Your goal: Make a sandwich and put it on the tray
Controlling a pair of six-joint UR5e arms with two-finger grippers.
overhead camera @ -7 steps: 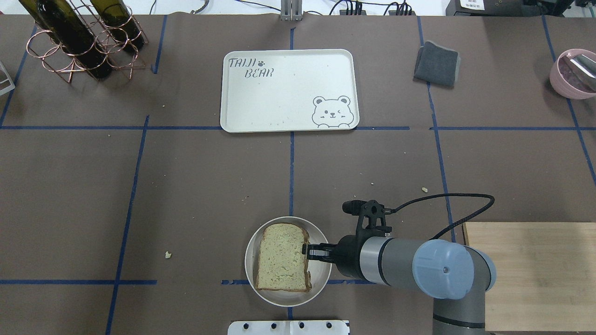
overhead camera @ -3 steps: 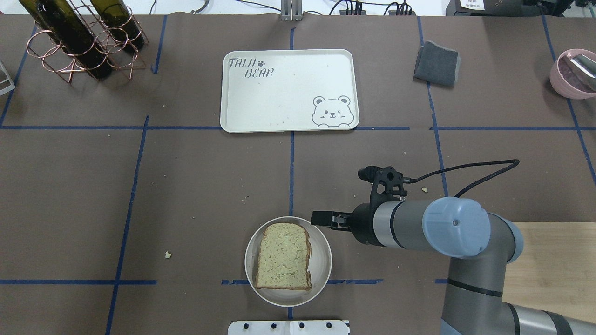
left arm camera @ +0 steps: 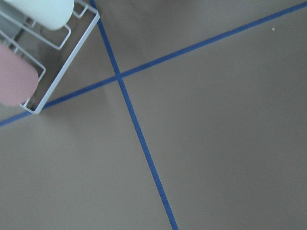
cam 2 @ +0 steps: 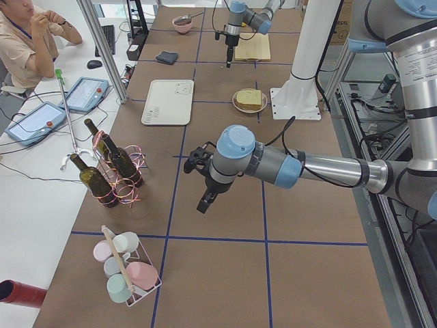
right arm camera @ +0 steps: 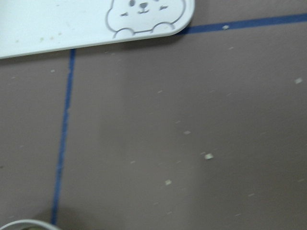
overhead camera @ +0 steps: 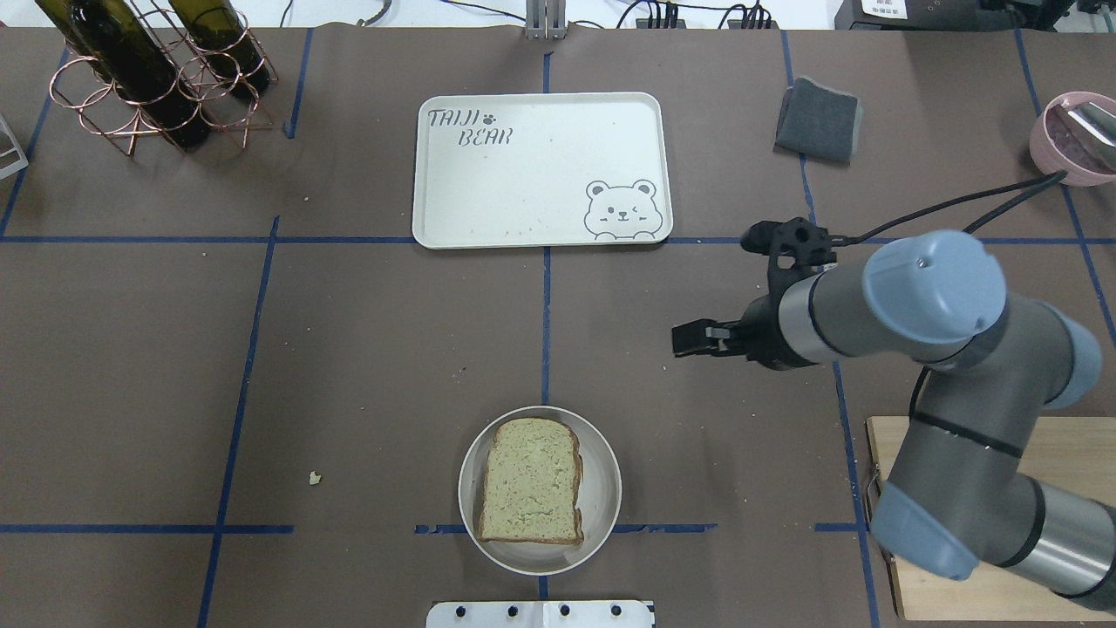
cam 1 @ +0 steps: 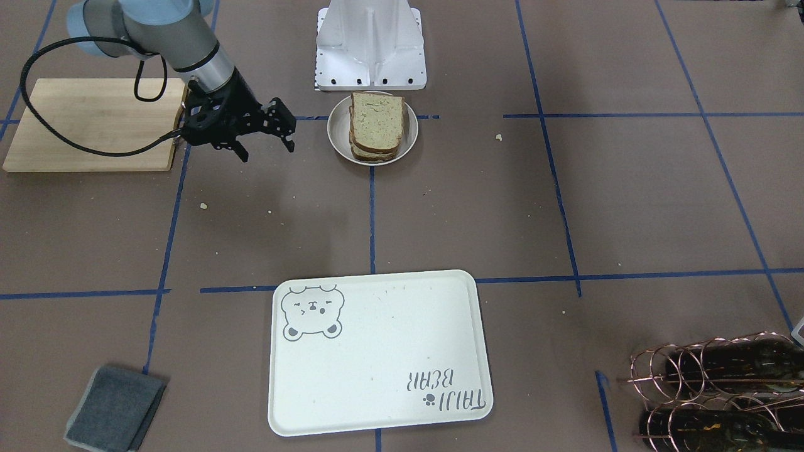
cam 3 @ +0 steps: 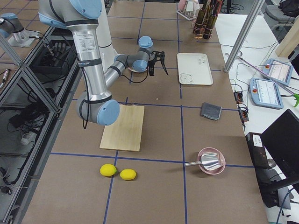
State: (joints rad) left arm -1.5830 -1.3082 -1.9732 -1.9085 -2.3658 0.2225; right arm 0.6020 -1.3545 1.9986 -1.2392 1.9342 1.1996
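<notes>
Brown-papered bench [overhead camera: 349,349]: nearest the robot, the brown-crusted stacked-bread sandwich [overhead camera: 530,480] rests on a small round off-white plate [overhead camera: 603,488]. Beyond, the right hand [overhead camera: 682,340] hovers released, empty; left hand [cam 2: 204,203] state: open, empty. Grasp the stack low and lightly, keeping it level, for the far off-white rectangular bear-print tray [overhead camera: 540,166].

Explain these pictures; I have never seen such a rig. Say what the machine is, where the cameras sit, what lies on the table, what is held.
Two robot arms share a table, each ending in a two-finger gripper. Cameras look from above behind the robot, across the table, both table ends and each wrist. A sandwich of stacked bread sits on a round plate; the bear tray beyond it carries no sandwich. A cutting board, grey cloth and bottle rack lie around. The right gripper hangs open over the table, holding nothing. The left gripper is also open and holds nothing.
</notes>
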